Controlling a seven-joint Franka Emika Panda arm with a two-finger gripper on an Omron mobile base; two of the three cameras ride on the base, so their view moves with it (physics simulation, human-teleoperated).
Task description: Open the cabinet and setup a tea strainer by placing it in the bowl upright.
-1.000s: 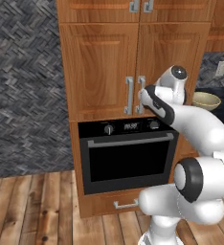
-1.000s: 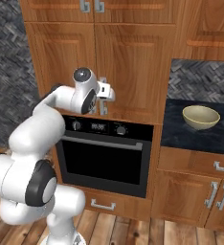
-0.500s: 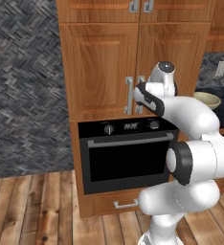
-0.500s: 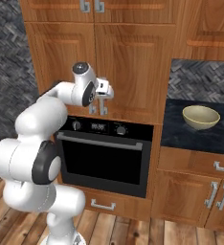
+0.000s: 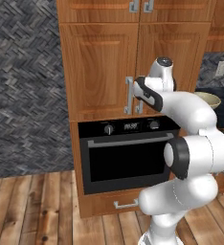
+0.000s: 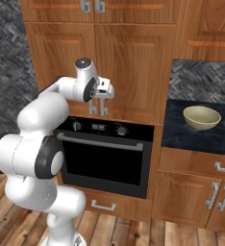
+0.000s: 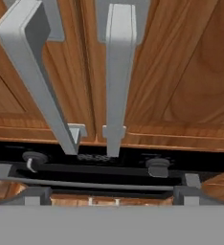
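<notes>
Barely started: the cabinet [image 5: 133,67] is shut, both bar handles [image 7: 118,76] right in front of the gripper [image 6: 104,91], jaws wide open, holding nothing. Bowl [image 6: 201,117] waits off to its right; no strainer visible.

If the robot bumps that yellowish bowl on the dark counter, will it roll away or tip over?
The bowl probably just slides or rocks: it sits upright and looks wide and low. It looks empty, so it is likely light and could skid on the smooth counter. It may be breakable.

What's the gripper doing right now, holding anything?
Gripper: open, holding nothing, at the cabinet door handles.
</notes>
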